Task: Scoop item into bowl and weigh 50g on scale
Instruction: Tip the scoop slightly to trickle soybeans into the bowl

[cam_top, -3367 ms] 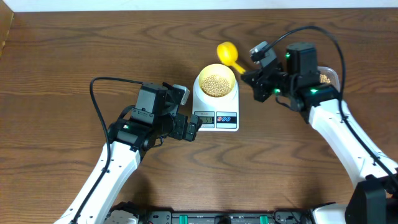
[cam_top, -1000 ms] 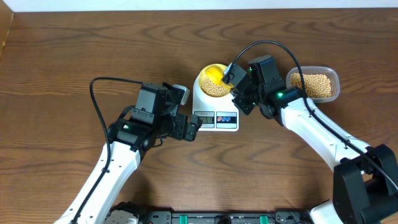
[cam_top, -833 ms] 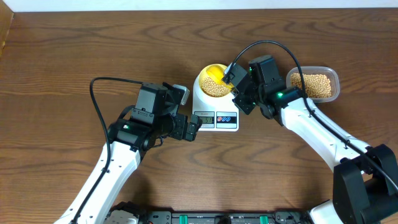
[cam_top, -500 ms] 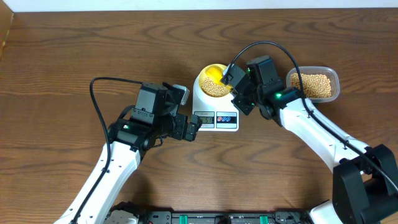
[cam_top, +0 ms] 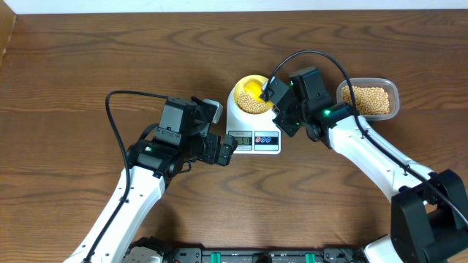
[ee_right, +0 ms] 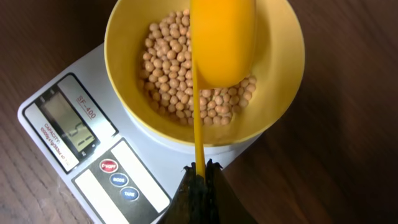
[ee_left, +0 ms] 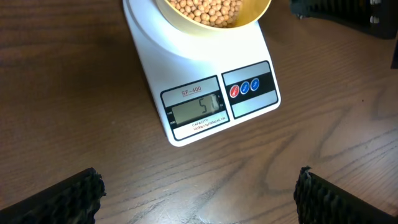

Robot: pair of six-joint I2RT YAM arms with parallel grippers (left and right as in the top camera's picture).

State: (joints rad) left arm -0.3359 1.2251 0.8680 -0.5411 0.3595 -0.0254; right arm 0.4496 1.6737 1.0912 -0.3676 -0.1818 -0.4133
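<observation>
The pale-yellow bowl (cam_top: 254,96) (ee_right: 205,74) stands on the white scale (cam_top: 252,131) (ee_left: 205,93) (ee_right: 93,155), partly filled with tan beans (ee_right: 177,71) (ee_left: 205,9). My right gripper (ee_right: 200,167) (cam_top: 276,101) is shut on the thin handle of a yellow scoop (ee_right: 221,40), whose head hangs over the bowl with its back to the camera. The left gripper (ee_left: 199,193) (cam_top: 225,151) hovers wide open over bare wood just left of the scale's display (ee_left: 194,109), holding nothing.
A clear plastic tub (cam_top: 368,98) of more beans sits at the right, behind the right arm. The wooden table (cam_top: 88,66) stretches to the left and front. A black cable loops above the left arm (cam_top: 117,117).
The right gripper and scoop have crept slightly left over the bowl. The left arm has stayed still.
</observation>
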